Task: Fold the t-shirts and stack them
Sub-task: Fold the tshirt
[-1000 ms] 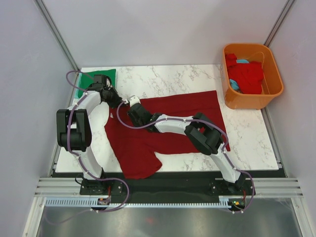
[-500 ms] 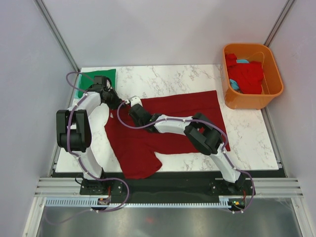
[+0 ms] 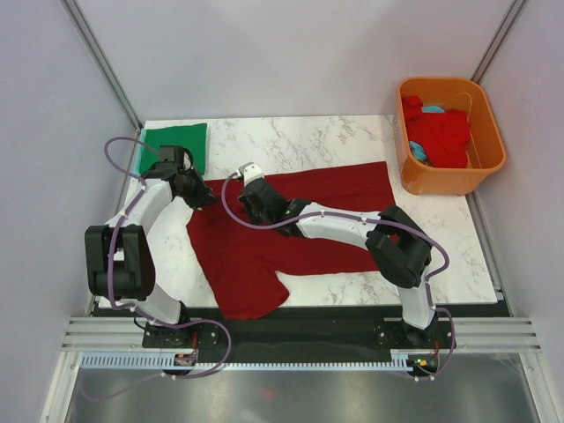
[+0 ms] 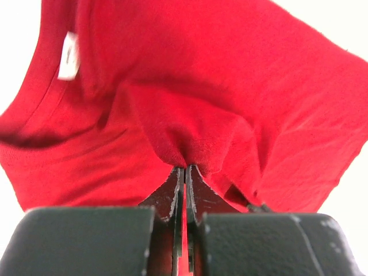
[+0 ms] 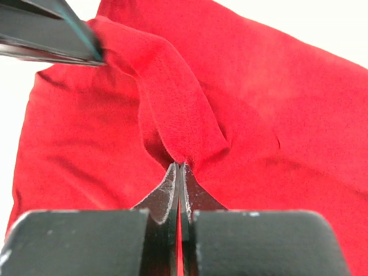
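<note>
Your overhead view is evenly bright, with soft shadows. In both wrist views the table (image 4: 14, 34) blows out white.

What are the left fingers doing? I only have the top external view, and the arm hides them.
Observer: The left wrist view shows the left fingers shut on a pinched fold of the maroon t-shirt.
Operator: And the other arm?
Observer: The right fingers are shut too, on a raised ridge of the same shirt.
Operator: Which part is the left holding?
Observer: Cloth beside the collar; a white label shows left of the pinch.
</note>
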`<state>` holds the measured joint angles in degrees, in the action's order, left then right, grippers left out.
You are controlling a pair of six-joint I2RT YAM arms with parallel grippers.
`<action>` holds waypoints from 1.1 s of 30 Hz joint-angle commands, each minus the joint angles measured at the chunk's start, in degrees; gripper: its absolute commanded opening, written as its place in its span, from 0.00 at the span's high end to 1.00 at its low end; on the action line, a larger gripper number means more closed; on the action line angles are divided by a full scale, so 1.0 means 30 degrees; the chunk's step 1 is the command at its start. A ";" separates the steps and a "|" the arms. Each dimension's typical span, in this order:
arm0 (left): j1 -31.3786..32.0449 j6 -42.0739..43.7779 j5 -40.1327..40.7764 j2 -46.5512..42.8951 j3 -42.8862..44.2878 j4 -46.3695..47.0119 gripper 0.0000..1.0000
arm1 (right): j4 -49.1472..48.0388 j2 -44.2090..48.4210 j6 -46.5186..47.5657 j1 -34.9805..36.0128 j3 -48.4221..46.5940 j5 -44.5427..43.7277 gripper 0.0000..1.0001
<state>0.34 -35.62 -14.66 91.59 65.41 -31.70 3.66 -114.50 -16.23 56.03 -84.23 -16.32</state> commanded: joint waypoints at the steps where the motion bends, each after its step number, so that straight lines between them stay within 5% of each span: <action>1: -0.0084 0.0680 0.0548 -0.1407 -0.1174 -0.0828 0.98 | -0.0283 0.1250 0.0253 0.0073 0.1237 0.0868 1.00; 18: 0.0824 0.1033 0.1106 -0.4163 -0.6040 -0.1913 0.97 | -0.0400 0.3097 0.1366 0.0073 0.4168 0.1834 1.00; 26: 0.1411 0.0358 0.1661 -0.4075 -0.6714 -0.2059 0.81 | -0.0283 0.3274 0.1718 0.0073 0.4959 0.3327 1.00; 33: 0.1440 0.0797 0.2334 -0.4338 -0.5194 -0.3288 0.70 | 0.1064 0.3565 0.1806 0.0044 0.4755 0.3505 0.73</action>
<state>4.56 -34.48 -9.98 80.82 46.22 -39.29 5.43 -106.59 -11.33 56.03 -69.78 -7.07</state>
